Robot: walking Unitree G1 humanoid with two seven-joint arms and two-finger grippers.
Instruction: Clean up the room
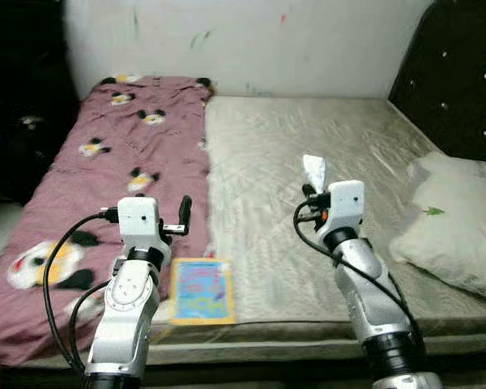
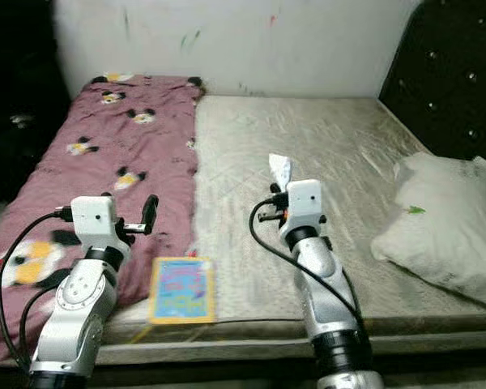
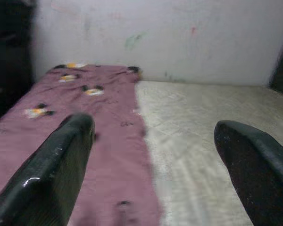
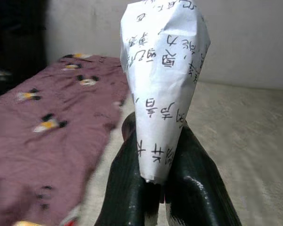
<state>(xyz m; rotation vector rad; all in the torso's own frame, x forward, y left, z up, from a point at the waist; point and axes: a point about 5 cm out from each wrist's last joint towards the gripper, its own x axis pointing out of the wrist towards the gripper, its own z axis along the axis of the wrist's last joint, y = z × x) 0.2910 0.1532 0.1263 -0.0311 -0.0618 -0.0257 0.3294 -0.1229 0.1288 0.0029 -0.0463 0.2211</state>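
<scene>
My right gripper (image 1: 310, 190) is raised over the beige mattress (image 1: 308, 138) and shut on a crumpled white paper (image 1: 313, 171) printed with black characters. The right wrist view shows the paper (image 4: 162, 84) pinched upright between the two black fingers (image 4: 127, 188). My left gripper (image 1: 185, 215) is open and holds nothing; it hovers above the edge of the maroon panda-print blanket (image 1: 105, 170). Its two fingers (image 3: 52, 174) stand wide apart in the left wrist view. A colourful picture book (image 1: 200, 290) lies flat at the bed's front edge, between my arms.
A white pillow (image 1: 454, 219) rests at the right of the bed, below a dark tufted headboard (image 1: 454, 73). A marked white wall (image 1: 243, 40) runs behind the bed. Dark furniture (image 1: 20, 97) stands at the left.
</scene>
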